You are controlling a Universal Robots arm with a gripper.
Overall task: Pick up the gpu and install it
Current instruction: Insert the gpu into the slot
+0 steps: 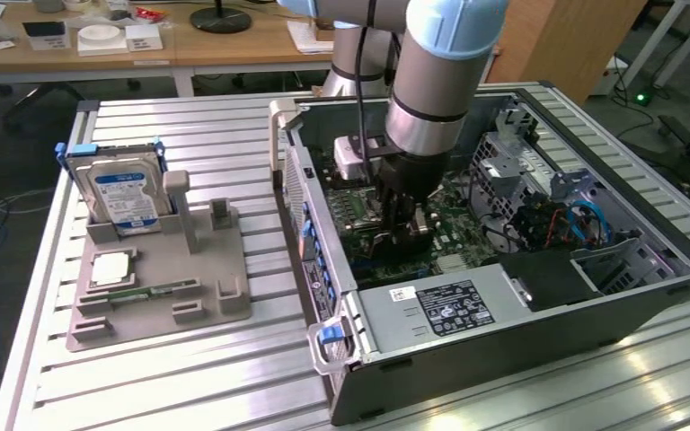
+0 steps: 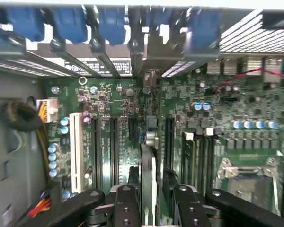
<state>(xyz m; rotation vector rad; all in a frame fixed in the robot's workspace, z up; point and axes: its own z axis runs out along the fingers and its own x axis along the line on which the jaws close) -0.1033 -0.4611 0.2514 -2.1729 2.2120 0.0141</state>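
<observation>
Deep inside the computer case (image 1: 632, 269), over the motherboard (image 2: 113, 99), the gripper (image 2: 154, 201) pinches the gpu (image 2: 149, 161) edge-on between narrowed fingers, long axis along the slots.

My work surface is a slatted metal table (image 1: 201, 377). On it, toward the exterior view's left, a grey fixture tray (image 1: 159, 296) holds an upright silver hard drive (image 1: 123, 197) with a blue label, and a green memory stick (image 1: 141, 294) lying flat. Beside it lies an open computer case (image 1: 501, 341), its green motherboard (image 2: 227, 109) exposed.
</observation>
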